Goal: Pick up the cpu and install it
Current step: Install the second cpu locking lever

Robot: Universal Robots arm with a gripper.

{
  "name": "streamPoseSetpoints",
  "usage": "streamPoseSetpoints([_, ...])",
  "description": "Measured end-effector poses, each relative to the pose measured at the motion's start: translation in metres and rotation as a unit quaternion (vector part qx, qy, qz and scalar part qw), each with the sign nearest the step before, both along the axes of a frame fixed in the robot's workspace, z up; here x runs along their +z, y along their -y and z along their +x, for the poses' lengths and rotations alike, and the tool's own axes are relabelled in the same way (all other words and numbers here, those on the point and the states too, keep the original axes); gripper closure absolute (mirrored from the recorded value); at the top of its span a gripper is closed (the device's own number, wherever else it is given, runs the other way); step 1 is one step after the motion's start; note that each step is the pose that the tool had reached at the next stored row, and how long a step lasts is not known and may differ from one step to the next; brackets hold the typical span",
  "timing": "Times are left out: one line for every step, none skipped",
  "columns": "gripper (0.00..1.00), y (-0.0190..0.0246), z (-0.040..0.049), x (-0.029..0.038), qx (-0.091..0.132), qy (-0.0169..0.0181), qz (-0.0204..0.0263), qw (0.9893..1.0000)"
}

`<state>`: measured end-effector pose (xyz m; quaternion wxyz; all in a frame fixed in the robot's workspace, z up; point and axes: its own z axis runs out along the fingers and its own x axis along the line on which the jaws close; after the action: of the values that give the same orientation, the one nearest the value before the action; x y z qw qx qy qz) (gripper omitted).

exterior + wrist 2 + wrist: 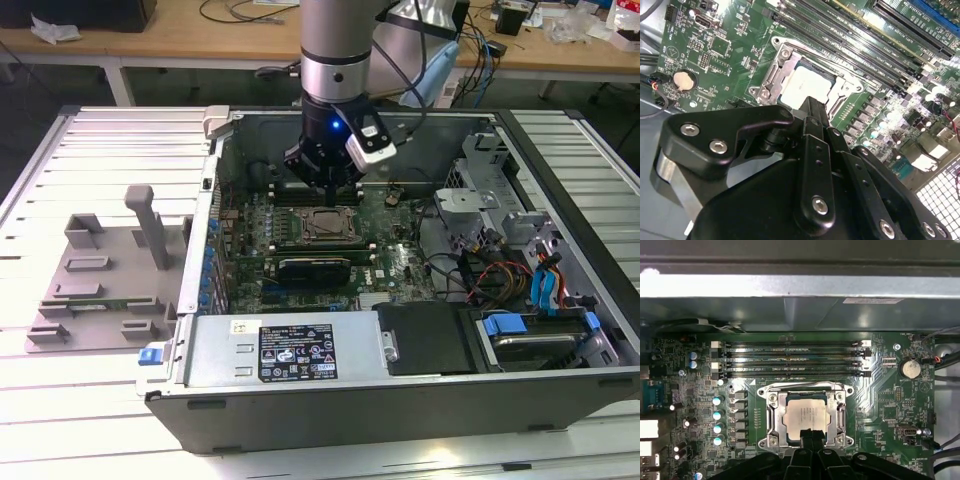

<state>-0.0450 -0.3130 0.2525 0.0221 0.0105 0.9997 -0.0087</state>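
The cpu is a square chip with a pale silver top, lying flat inside the metal socket frame on the green motherboard. It also shows in the second wrist view as the cpu within the socket frame. My gripper hangs just above the chip's near edge, its two black fingers pressed together and holding nothing. In the exterior view the gripper is inside the open computer case, right over the socket.
Memory slots run beside the socket, and the case wall stands beyond them. A coin battery sits nearby. A grey fixture plate lies at the exterior view's left. The power supply and a drive cage fill the case's near side.
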Motion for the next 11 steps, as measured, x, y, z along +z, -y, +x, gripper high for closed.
streamPoseSetpoints([0.89, 0.0000, 0.0000, 0.0000, 0.000, 0.0001, 0.0001, 1.0000])
streamPoseSetpoints([0.89, 0.0005, 0.0000, 0.0001, 0.000, 0.0000, 0.0000, 1.0000])
streamPoseSetpoints([0.89, 0.0046, 0.0000, 0.0001, 0.000, 0.0000, 0.0000, 1.0000])
streamPoseSetpoints([0.89, 0.0091, 0.0000, 0.0000, 0.000, 0.0001, 0.0001, 1.0000])
streamPoseSetpoints([0.89, 0.0123, 0.0000, 0.0000, 0.000, 0.0000, 0.0000, 1.0000])
streamPoseSetpoints([0.89, 0.0166, 0.0000, 0.0000, 0.000, 0.0000, 0.0000, 1.0000])
streamPoseSetpoints([0.89, 0.0184, 0.0000, 0.0001, 0.000, 0.0000, 0.0000, 1.0000])
streamPoseSetpoints([0.89, 0.0208, 0.0000, 0.0000, 0.000, 0.0000, 0.0000, 1.0000])
streamPoseSetpoints([0.89, 0.0251, 0.0000, 0.0000, 0.000, 0.0001, 0.0001, 1.0000])
streamPoseSetpoints([0.89, 0.0287, 0.0000, 0.0001, 0.000, 0.0000, 0.0000, 1.0000])
streamPoseSetpoints([0.89, 0.0304, 0.0000, -0.0001, 0.000, 0.0000, 0.0000, 1.0000])
